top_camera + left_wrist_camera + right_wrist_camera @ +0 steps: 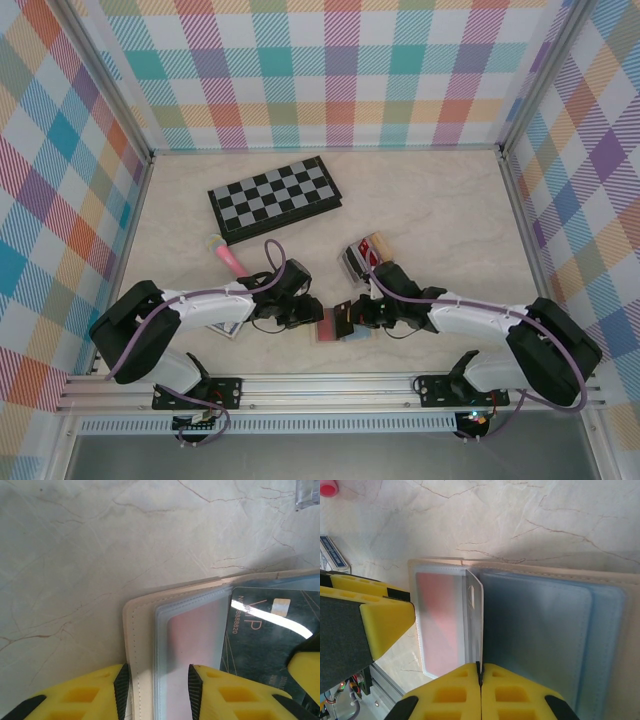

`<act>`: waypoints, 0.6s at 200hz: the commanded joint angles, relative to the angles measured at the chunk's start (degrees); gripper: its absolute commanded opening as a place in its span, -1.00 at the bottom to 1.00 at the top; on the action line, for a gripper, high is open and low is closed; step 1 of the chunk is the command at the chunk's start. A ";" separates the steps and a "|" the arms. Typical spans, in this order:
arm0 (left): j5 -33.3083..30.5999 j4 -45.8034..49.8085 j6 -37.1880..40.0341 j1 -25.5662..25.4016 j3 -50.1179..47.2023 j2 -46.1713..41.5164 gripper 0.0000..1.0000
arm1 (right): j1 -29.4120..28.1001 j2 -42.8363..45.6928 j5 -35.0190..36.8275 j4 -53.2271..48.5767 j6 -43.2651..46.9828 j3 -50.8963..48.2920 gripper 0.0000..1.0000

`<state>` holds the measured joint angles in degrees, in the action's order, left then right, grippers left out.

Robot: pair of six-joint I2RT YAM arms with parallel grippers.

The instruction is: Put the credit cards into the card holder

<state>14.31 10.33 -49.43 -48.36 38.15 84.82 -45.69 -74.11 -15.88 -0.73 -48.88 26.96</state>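
A tan folding wallet lies open near the front edge, its clear sleeves up. My right gripper is shut on a black credit card, held on edge over the sleeves. A reddish card sits behind the left sleeve. My left gripper stands partly open over the wallet's left edge, one finger on the table side and one on the sleeve. The clear-grey card holder stands just behind, with red and tan cards upright in it.
A folded chessboard lies at the back left. A pink object rests left of centre. A blue-patterned playing-card pack lies under the left arm. The metal rail bounds the front.
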 commanded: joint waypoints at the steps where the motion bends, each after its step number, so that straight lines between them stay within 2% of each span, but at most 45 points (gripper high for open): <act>1: 0.21 0.04 0.65 -0.65 0.06 0.91 -0.26 | -0.76 -1.02 0.13 1.20 -0.66 -1.77 -0.89; 39: -0.02 -0.02 0.26 -0.63 -0.41 0.97 -0.30 | -0.80 -0.43 -1.10 5.20 -4.57 -4.23 -0.88; 120: -0.05 -0.40 -0.19 -0.65 -0.53 0.70 -0.34 | -1.02 -4.13 -3.53 8.91 -5.60 -3.46 -0.84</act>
<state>14.31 10.31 -49.50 -48.36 38.06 85.45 -46.02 -75.99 -18.55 8.16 -53.43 23.35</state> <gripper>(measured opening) 0.330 0.079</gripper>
